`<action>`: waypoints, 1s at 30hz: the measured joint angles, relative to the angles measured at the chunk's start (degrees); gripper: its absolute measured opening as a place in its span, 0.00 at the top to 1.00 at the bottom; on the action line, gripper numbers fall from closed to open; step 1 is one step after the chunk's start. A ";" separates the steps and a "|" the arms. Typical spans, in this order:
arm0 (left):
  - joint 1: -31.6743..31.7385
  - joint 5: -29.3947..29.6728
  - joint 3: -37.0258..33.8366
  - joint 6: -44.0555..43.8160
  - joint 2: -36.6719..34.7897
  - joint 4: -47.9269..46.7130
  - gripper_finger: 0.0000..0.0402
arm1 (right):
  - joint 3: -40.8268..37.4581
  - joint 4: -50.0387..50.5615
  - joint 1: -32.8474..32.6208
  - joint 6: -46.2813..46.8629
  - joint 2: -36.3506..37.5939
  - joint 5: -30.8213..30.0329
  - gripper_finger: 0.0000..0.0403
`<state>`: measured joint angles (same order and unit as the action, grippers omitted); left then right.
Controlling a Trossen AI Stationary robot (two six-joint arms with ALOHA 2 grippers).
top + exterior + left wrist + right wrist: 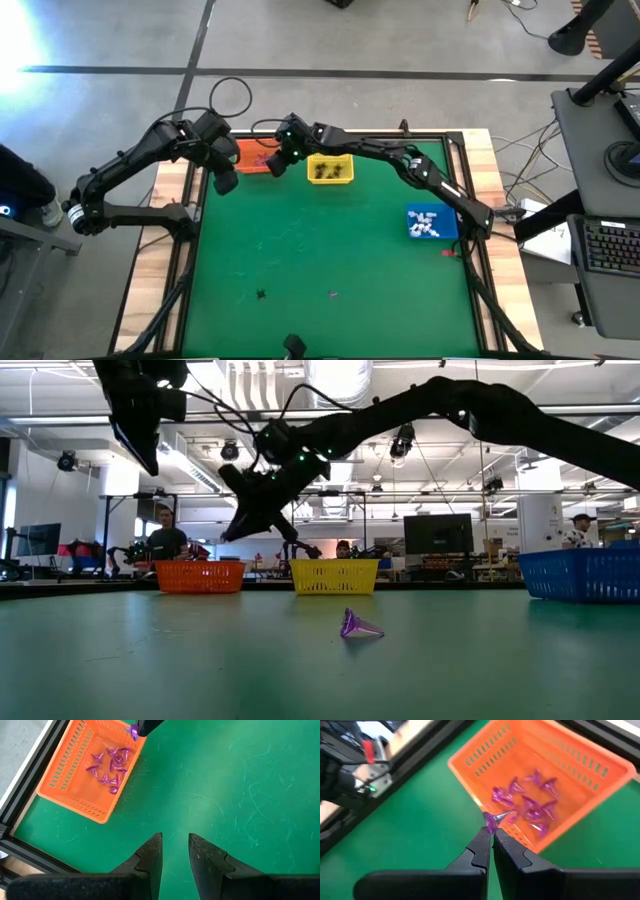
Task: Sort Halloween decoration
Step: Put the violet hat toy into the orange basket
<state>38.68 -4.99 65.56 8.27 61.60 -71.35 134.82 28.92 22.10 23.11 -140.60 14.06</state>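
Right gripper (pixel 491 834) pinched a purple trinket (pixel 492 821) over the orange basket's (pixel 470 775) rim at 11 o'clock; early release risked spilling outside. Left gripper (pixel 175 851) hung narrowly parted, empty.

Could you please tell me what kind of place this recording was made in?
Probably a robotics lab or workshop: the green table stands on a concrete floor, a desk with a keyboard is beside it, and the low view shows people at monitors under an industrial ceiling.

Bright overhead lighting, slight wrist-view blur.
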 joint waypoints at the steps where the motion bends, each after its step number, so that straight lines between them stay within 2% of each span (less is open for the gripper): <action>1: 0.02 0.00 0.00 -0.11 0.00 0.00 0.81 | 0.00 0.19 0.09 0.00 -0.27 0.01 0.97; 30: 0.00 -0.20 0.00 -0.87 0.00 0.19 0.81 | -0.15 -2.64 1.58 0.83 -2.88 -0.56 0.97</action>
<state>38.68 -5.19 65.56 7.40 61.60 -71.16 134.67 26.28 23.68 23.94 -143.48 13.50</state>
